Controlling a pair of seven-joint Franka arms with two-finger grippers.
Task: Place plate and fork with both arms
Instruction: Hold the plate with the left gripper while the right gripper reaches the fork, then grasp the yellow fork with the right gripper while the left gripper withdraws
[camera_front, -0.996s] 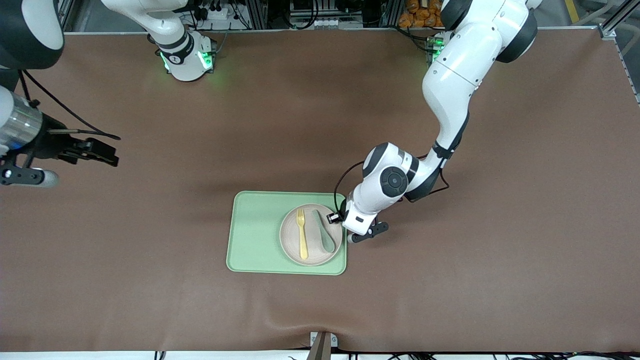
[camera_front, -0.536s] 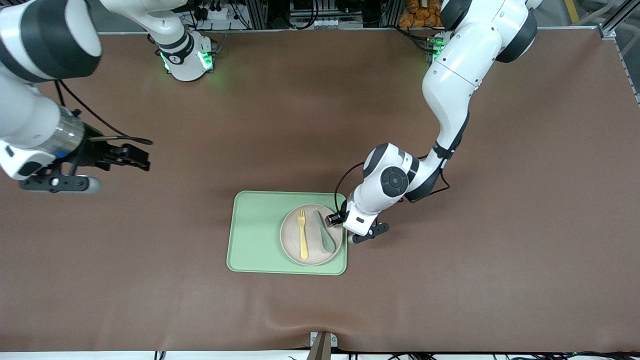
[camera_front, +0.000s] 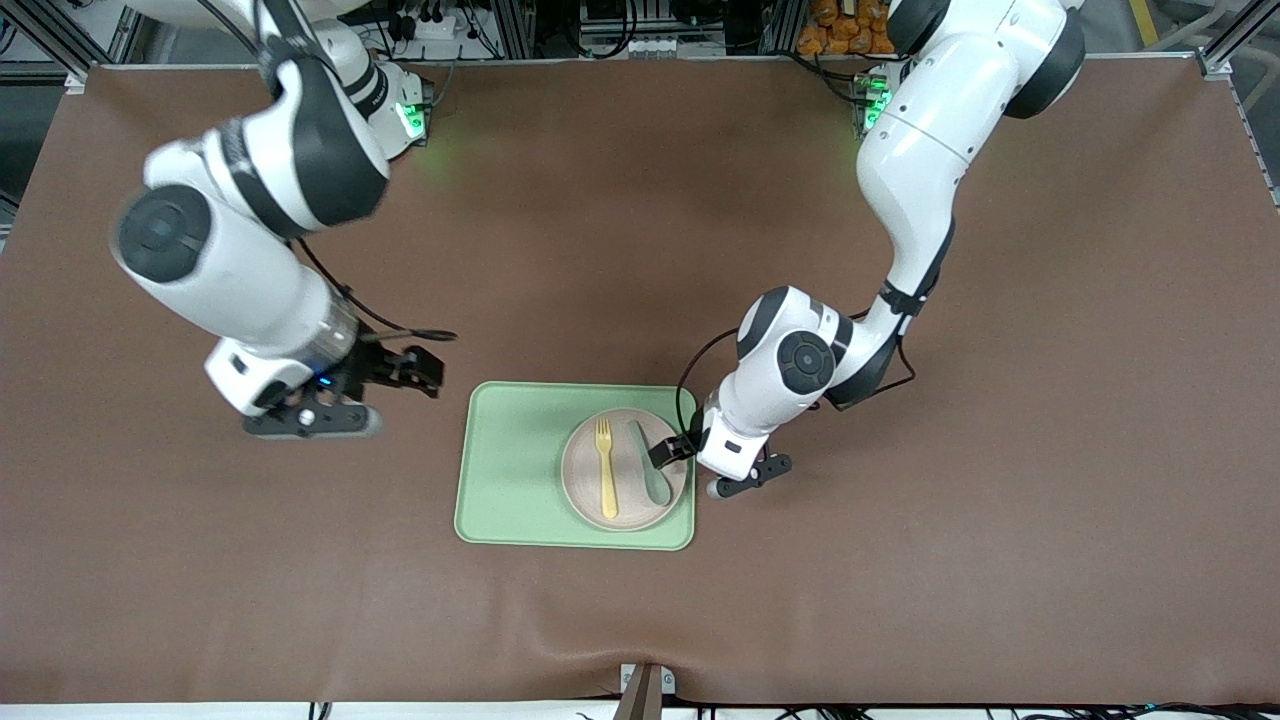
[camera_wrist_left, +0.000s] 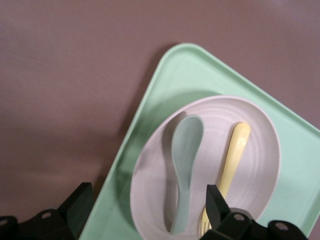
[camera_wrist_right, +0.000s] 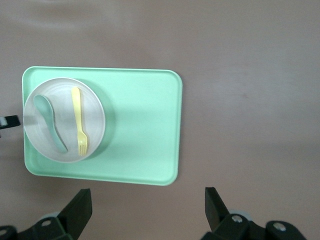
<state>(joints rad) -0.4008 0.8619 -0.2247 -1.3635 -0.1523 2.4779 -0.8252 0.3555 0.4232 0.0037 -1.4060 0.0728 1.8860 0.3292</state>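
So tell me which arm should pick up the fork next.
Probably the right: it is moving in toward the plate, while the left gripper, open at the plate edge, is backing away. The right gripper, also open, is over bare table, off the tray.

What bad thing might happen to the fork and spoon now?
The left gripper hangs open right at the plate rim beside the spoon, so it might bump the spoon or tip the plate. The fork lies loose on the plate, so a nudge could slide it onto the tray.
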